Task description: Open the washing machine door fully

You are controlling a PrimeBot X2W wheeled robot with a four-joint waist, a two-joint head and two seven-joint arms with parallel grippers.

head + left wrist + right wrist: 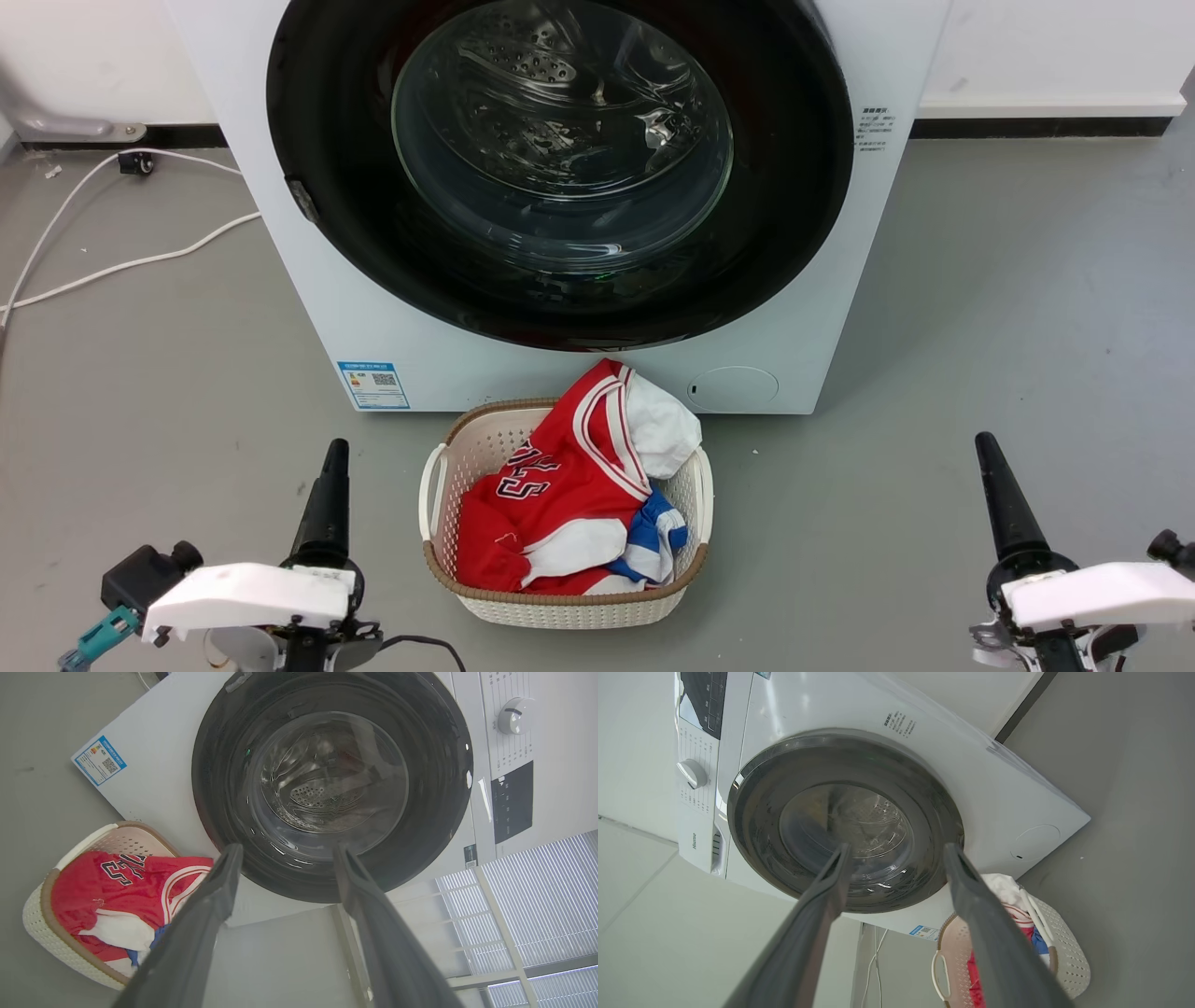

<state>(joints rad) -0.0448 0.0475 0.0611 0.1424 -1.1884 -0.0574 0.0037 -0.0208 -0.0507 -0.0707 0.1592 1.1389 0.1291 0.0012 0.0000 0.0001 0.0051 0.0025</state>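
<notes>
The washing machine [373, 345] is a white front-loader straight ahead. Its washing machine door [560, 159] is a glossy black disc with a clear glass bowl, lying flat against the front and shut. A small grey tab [302, 199] sits on the door's left rim. My left gripper [334, 462] hangs low at the lower left, well short of the machine. In its wrist view the left gripper [287, 851] is open and empty, facing the door [331, 784]. My right gripper [988, 457] is at the lower right, likewise open and empty [897, 851] before the door [845, 821].
A white woven laundry basket [467, 448] holding a red jersey [560, 476] and other clothes stands on the grey floor just in front of the machine, between my arms. A white cable [112, 266] trails over the floor at the left. The control dial [514, 715] is above the door.
</notes>
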